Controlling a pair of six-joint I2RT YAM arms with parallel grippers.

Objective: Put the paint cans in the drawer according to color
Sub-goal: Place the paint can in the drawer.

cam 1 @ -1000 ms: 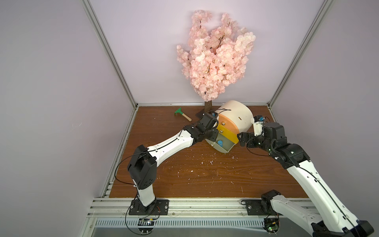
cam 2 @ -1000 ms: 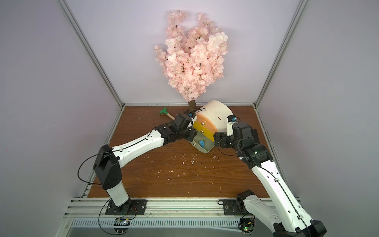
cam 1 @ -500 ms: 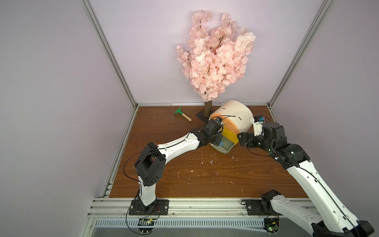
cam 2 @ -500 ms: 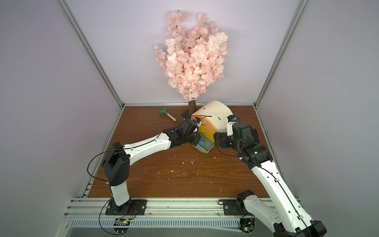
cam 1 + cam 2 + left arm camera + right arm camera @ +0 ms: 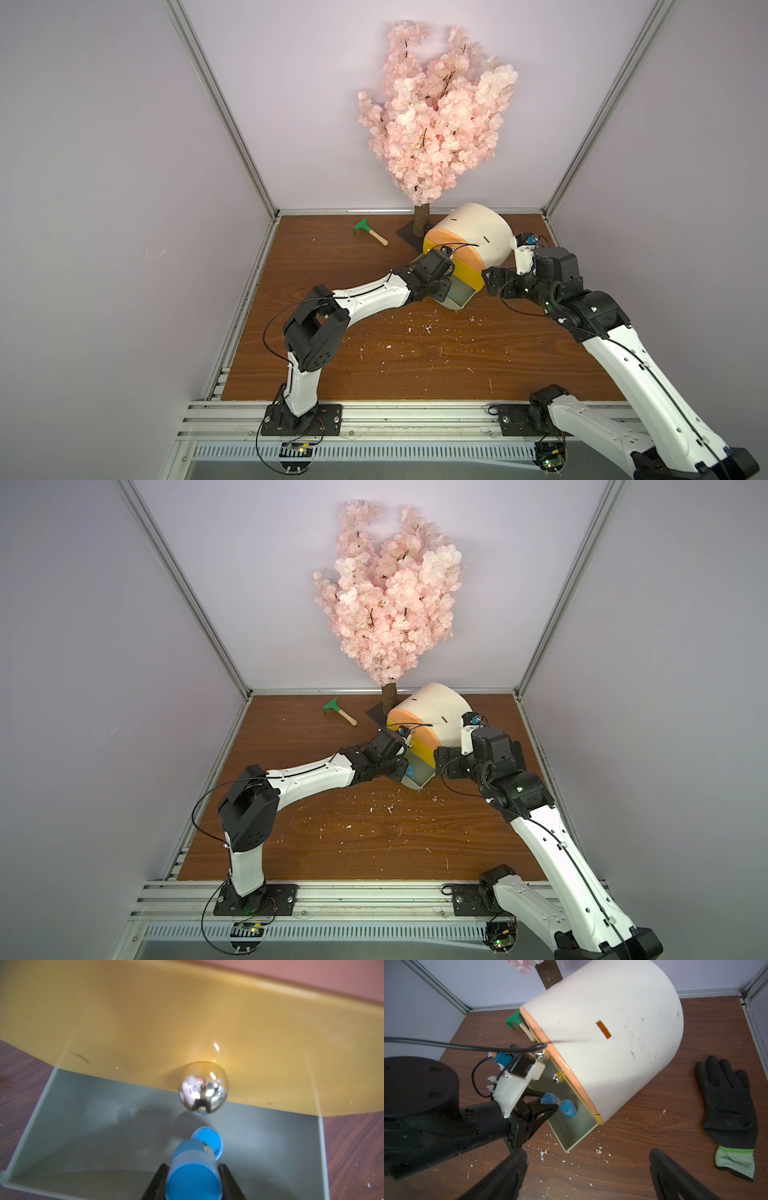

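Wood-grain tabletop [image 5: 415, 353], lavender walls. My left tool [image 5: 192, 1165] pinches a blue can [image 5: 193, 1176] over the cabinet's [image 5: 478, 232] open grey drawer [image 5: 83, 1126], where a second blue can [image 5: 568, 1108] already lies. My right tool [image 5: 587, 1153] is spread and empty beside the cabinet. I see no red or white cans, so I judge this the last drop.

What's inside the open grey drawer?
One blue paint can lies in the drawer. The left gripper holds a second blue can beside it. The back part is hidden inside the cabinet.
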